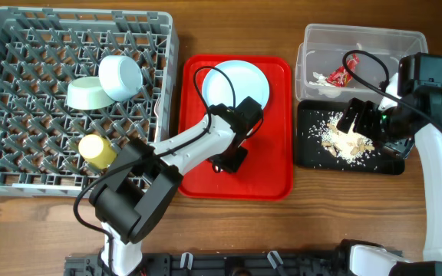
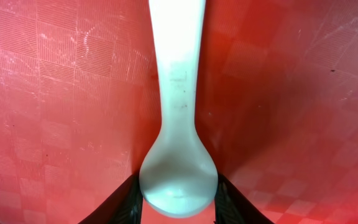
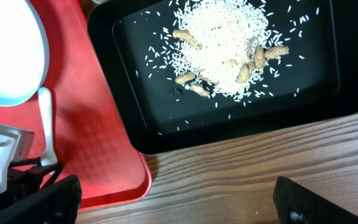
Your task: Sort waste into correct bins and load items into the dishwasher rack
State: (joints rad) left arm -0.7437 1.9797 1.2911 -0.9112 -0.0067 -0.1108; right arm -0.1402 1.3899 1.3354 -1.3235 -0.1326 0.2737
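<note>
The spoon (image 2: 179, 93) is lying flat on the red tray (image 2: 55, 93), just in front of the plate (image 1: 237, 83), which is sitting on the same tray. The left fingers (image 2: 126, 208) are standing narrowly apart on either side of the spoon's bowl, their tips right at its two edges. Whether they are actually pinching it cannot be told.

The right fingers (image 3: 48, 202) are gaping wide and holding nothing, hanging above the black tray (image 1: 309, 157). In that tray, rice (image 3: 222, 43) is lying in a loose heap with a few peanut-like bits among it. The clear tub (image 1: 405, 38), touching the black tray's far side, is holding the red wrapper (image 1: 338, 75).

At the left of the bench (image 1: 321, 222), the rack (image 1: 21, 161) is carrying the blue bowl (image 1: 121, 77) and green bowl (image 1: 89, 93) side by side, with the yellow cup (image 1: 97, 149) nearer the front edge.
</note>
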